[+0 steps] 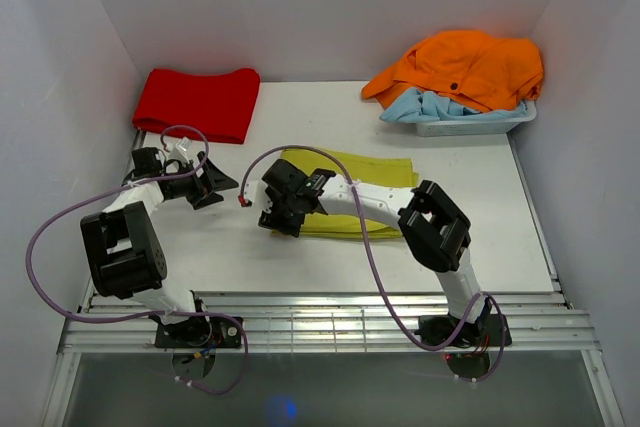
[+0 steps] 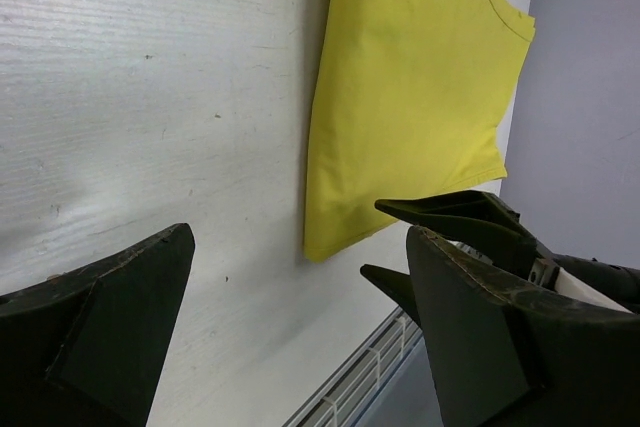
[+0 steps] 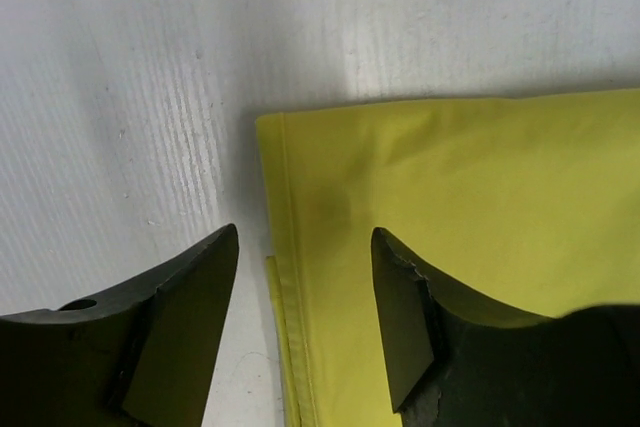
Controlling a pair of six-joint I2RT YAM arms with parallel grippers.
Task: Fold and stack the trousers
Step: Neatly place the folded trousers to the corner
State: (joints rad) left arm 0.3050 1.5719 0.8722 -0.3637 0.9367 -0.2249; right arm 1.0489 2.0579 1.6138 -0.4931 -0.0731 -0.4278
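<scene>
The white worktop (image 1: 300,252) is carrying the folded yellow-green cotton trousers (image 1: 380,170), which are lying flat at its middle. A crumpled orange garment (image 1: 465,65) is spilling over the far right corner, and a folded red cloth (image 1: 200,102) is lying at the far left corner, both well apart from the trousers. Under the orange heap a white plastic tray (image 1: 470,128) is holding a light blue cloth (image 1: 428,107). The right gripper (image 3: 305,247) is hanging partly open over the trousers' left hem; the left gripper (image 2: 300,247), fully agape, is hovering over bare worktop near the left edge.

Red cloth (image 1: 198,102), orange garment (image 1: 465,67), tray (image 1: 475,128)
</scene>
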